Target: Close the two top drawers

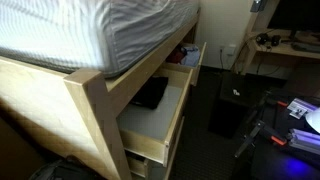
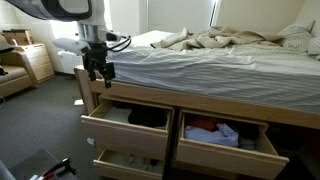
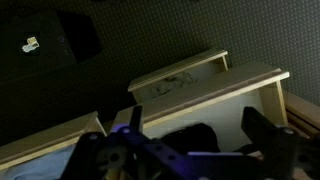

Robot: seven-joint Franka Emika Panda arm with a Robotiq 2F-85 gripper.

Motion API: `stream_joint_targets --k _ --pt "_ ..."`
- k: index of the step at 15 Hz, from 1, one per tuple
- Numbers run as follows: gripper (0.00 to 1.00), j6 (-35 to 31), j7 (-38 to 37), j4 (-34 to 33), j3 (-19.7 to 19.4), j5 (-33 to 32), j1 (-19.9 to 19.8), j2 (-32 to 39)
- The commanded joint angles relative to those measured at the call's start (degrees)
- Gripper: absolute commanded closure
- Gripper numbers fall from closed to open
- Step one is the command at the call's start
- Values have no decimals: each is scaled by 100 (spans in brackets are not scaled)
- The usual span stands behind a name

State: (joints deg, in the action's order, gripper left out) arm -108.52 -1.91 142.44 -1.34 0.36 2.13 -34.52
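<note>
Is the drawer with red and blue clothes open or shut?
Open. The pale wooden drawer sticks out from the bed frame, clothes showing inside.

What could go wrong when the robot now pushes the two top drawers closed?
Clothes heaped in one top drawer may jam under the bed frame. The open gripper may slip on the handleless front of the nearer top drawer, or hit the open lower drawer instead.

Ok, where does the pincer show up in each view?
In an exterior view: pincer tips just showing at the top edge, right of centre.
In an exterior view: pincer upper left, by the bed-frame corner.
Wrist view: pincer along the bottom edge.
Shared landmark: the open drawers.
</note>
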Motion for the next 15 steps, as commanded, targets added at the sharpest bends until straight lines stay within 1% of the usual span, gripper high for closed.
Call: stream_joint_targets --k 1,11,12,13,15 --pt "0 15 37 -12 64 38 -78 4" --pt "0 15 37 -12 64 38 -78 4" --pt "0 -183 -265 21 -3 259 -165 23" --pt "0 -294 -330 127 -136 576 -153 28" --pt "0 -812 -564 710 -210 874 -268 64"
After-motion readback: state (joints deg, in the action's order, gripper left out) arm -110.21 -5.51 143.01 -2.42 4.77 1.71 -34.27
